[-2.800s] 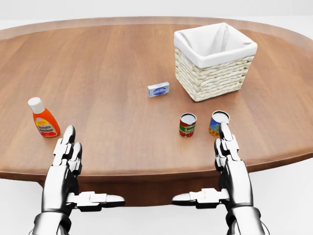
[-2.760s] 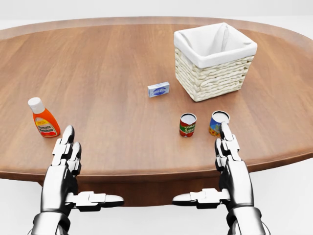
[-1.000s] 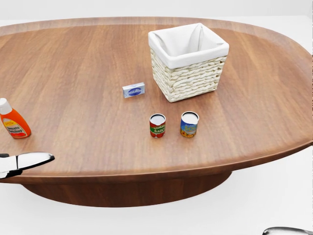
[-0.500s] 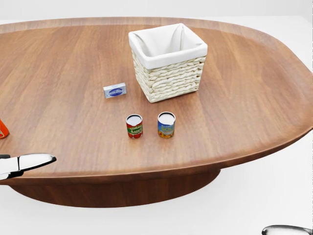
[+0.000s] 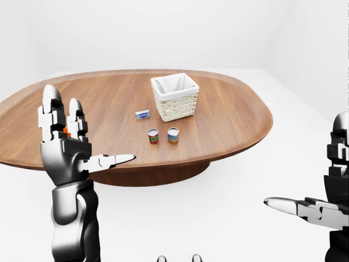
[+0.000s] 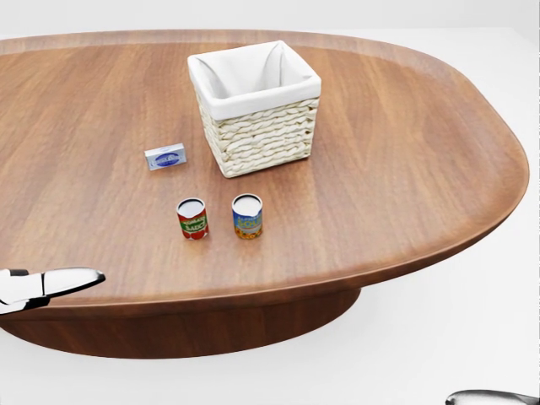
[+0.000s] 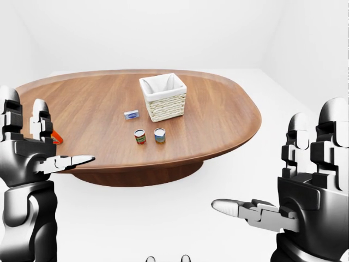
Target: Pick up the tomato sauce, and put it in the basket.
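Observation:
A small red can with a green label [image 6: 192, 218], the tomato sauce, stands upright on the oval wooden table [image 6: 396, 169]. Just right of it is a blue and yellow can [image 6: 247, 216]. The white-lined wicker basket [image 6: 253, 105] sits above both cans in the head view. My left hand [image 5: 71, 144] is raised and open at the table's left edge, well left of the cans. My right hand [image 7: 297, 188] is open too, off the table at the right, holding nothing. Only thumb tips of both hands show in the head view.
A small blue and white box [image 6: 166, 158] lies left of the basket. An orange bottle [image 7: 56, 138] stands near the table's left edge, partly hidden behind my left hand. White floor surrounds the table, whose rim curves away at the right.
The whole head view has slid left: the camera has moved right along the table. The orange bottle has left that view. Both hands have spread outward from the table's near edge.

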You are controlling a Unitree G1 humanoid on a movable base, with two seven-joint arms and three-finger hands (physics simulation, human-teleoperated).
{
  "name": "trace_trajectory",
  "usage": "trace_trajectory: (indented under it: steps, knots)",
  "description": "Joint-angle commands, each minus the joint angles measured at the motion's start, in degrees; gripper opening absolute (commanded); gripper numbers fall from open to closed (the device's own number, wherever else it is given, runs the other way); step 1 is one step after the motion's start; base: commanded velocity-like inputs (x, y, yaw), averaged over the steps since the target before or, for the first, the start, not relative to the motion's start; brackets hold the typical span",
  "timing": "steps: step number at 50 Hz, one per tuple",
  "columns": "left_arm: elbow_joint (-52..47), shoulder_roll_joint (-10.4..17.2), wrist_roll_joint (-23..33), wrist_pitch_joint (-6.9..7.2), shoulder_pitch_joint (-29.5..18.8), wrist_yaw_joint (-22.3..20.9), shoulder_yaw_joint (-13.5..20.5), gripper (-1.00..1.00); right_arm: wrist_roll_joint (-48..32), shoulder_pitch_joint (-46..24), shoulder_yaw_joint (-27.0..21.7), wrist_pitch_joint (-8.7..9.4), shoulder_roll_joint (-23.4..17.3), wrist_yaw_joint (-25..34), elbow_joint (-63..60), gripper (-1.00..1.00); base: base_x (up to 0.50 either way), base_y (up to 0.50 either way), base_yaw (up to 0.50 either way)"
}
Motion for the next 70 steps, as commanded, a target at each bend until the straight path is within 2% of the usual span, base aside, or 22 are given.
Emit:
trace_trajectory:
  steps: [1,14,18,19,21,26,27,34,50,52,70]
  knots:
    - [-0.1,-0.1,0.1,0.00,0.2,-0.1,-0.1,1.00,-0.6,-0.4,0.0,0.33,1.7,1.5,0.0,1.00,0.00,-0.24,0.00]
    - [-0.2,-0.1,0.1,0.00,0.3,-0.1,-0.2,1.00,-0.9,-0.3,0.1,0.39,2.1,1.9,0.0,1.00,0.00,-0.23,0.00]
    - [-0.4,-0.1,0.1,0.00,0.0,0.0,-0.2,1.00,-2.0,-0.8,0.4,1.51,2.3,1.8,0.0,1.00,0.00,0.00,0.00]
    - [0.2,-0.1,0.2,0.00,-0.1,0.0,-0.2,1.00,-1.8,-1.3,0.3,2.61,1.9,1.8,0.0,1.00,0.00,0.00,0.00]
    - [0.1,-0.1,0.1,0.00,-0.2,0.0,-0.2,1.00,-1.8,-1.9,0.5,3.43,1.9,1.9,0.0,1.00,0.00,0.00,0.00]
    - [0.3,-0.1,0.3,0.00,-0.2,0.1,-0.4,1.00,-1.8,-2.4,0.7,3.94,1.7,1.8,0.0,1.00,0.15,0.00,0.00]
    - [0.4,-0.3,0.6,0.00,0.4,-0.2,-0.7,1.00,-3.4,-2.7,2.1,5.00,2.3,2.8,0.0,1.00,0.50,0.00,0.00]
    - [0.1,-0.4,0.7,0.00,0.4,-0.2,-0.8,1.00,-5.0,-3.6,2.2,6.27,5.5,5.7,0.0,1.00,0.50,0.00,0.00]
    - [0.9,-0.4,0.8,0.00,0.3,-0.3,-0.9,1.00,-4.4,-3.5,2.0,5.99,4.4,4.7,0.0,1.00,0.50,0.00,0.00]
    - [0.7,-0.4,0.7,0.00,0.2,-0.2,-0.8,1.00,-4.1,-3.2,1.9,5.49,4.0,4.4,0.0,1.00,0.50,0.00,0.00]
    - [1.3,-0.5,0.8,0.00,0.3,-0.4,-1.0,1.00,-5.0,-3.7,1.8,6.10,5.8,6.0,0.0,1.00,0.50,0.00,0.00]
